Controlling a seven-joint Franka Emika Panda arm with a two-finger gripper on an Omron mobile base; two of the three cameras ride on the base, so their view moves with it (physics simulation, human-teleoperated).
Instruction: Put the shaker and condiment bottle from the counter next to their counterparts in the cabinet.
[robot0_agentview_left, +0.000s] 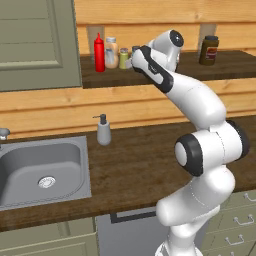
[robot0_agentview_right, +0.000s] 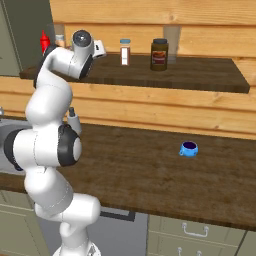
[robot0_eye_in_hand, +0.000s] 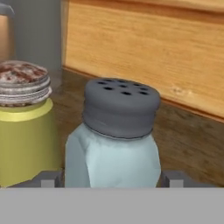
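Shaker (robot0_eye_in_hand: 114, 144) between parted end effector (robot0_eye_in_hand: 114, 178) tips, ungripped; careless retreat could topple it into yellow-green shaker (robot0_eye_in_hand: 24, 131) at 9 o'clock.

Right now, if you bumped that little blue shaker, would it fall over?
Probably not easily: the small pale blue-grey shaker with the holed grey cap looks squat and stands upright on the dark shelf board. Its smooth sides might slip, and tipped, it might roll.

Light wood planks (robot0_agentview_right: 165, 107) are lining the wall, and grey-green drawers (robot0_agentview_left: 235, 225) are sitting low beside a dark appliance front (robot0_agentview_right: 117, 227).
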